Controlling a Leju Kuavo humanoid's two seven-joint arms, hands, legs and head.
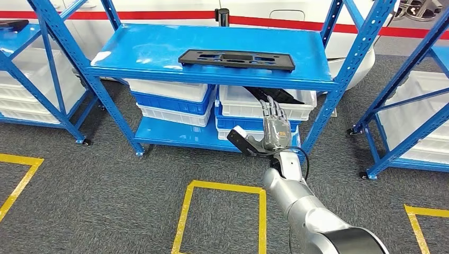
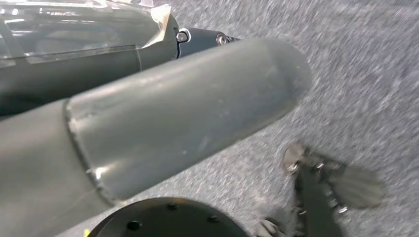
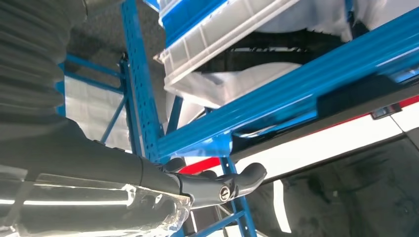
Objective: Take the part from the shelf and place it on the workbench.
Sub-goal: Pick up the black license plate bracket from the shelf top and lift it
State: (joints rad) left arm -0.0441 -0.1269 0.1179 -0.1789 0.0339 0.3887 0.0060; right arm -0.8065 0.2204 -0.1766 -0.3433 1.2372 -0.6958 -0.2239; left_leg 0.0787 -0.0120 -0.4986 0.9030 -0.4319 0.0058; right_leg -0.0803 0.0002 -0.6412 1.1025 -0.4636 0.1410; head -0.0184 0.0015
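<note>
A long flat black part [image 1: 236, 59] lies on the top board of the blue shelf [image 1: 153, 47], near its front edge. My right hand [image 1: 271, 132] is raised in front of the shelf, below the part and a little to its right, fingers stretched upward and apart, thumb out, holding nothing. In the right wrist view the right hand [image 3: 148, 182] is below the shelf's blue front beam [image 3: 296, 108]. My left hand [image 2: 163, 113] hangs over grey carpet with nothing in it.
White and blue bins [image 1: 169, 92] fill the lower shelf levels; one white bin [image 1: 243, 103] holds another black part [image 1: 278, 95]. More blue racks stand at the left [image 1: 32, 63] and right [image 1: 413, 95]. A yellow square [image 1: 222, 211] marks the carpet.
</note>
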